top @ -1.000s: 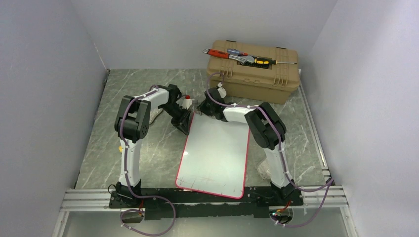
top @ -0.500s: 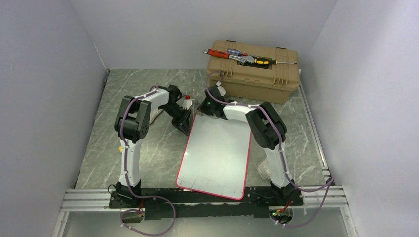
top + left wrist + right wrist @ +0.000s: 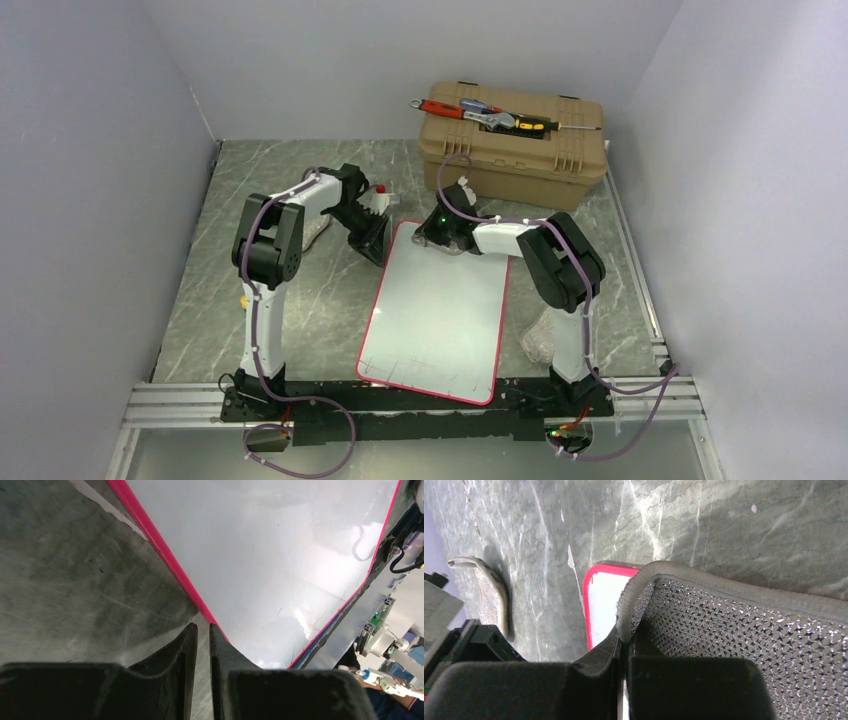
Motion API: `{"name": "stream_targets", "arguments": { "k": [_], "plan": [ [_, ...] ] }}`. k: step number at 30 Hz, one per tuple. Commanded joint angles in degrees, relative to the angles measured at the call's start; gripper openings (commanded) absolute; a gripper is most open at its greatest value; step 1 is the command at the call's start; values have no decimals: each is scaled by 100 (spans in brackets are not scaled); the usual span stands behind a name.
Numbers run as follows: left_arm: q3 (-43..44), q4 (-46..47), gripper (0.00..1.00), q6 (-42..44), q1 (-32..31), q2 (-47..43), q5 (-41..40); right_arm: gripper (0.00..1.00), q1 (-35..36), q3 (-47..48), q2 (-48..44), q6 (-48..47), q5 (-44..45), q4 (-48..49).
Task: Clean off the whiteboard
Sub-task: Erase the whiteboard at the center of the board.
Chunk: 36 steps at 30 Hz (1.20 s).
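The whiteboard (image 3: 440, 310) lies flat on the table, glossy white with a red rim, with thin pen scribbles (image 3: 420, 375) near its near edge. My right gripper (image 3: 441, 237) rests on the board's far edge, shut on the hem of a grey mesh cloth (image 3: 744, 630). The board's far left corner (image 3: 601, 597) shows beside the cloth. My left gripper (image 3: 380, 243) is down at the board's far left edge. In the left wrist view its jaws (image 3: 203, 626) stand almost together with nothing between them, just outside the red rim (image 3: 170, 565).
A tan toolbox (image 3: 515, 150) with hand tools (image 3: 480, 112) on its lid stands at the back right. A small white and red object (image 3: 378, 200) sits behind the left gripper. Another mesh cloth (image 3: 540, 335) lies right of the board, and a cloth strip (image 3: 491, 597) lies left.
My right gripper has swung right with the cloth, from beyond the board's far left corner onto its far edge. The right elbow moved right. The left arm barely moved.
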Motion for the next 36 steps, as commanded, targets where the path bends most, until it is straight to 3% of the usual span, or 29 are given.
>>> {"name": "stream_targets", "arguments": {
  "k": [1,11,18,26,29,36],
  "plan": [
    [238,-44,22,-102,9,-207,122,0,88,-149,458,-178,182,-959],
    [-119,298,29,-106,-281,157,-155,0,212,322,721,-111,206,-1025],
    [-326,424,26,-127,-307,327,-611,0,253,874,1099,96,73,-1113],
    [-385,366,22,-40,-312,394,-750,0,-202,-459,-94,-288,658,-875],
    [-402,382,21,-27,-312,398,-728,0,-284,-544,-7,-341,630,-951],
    [-343,275,18,32,-312,296,-713,0,185,638,895,-254,380,-1178]
  ]
}}
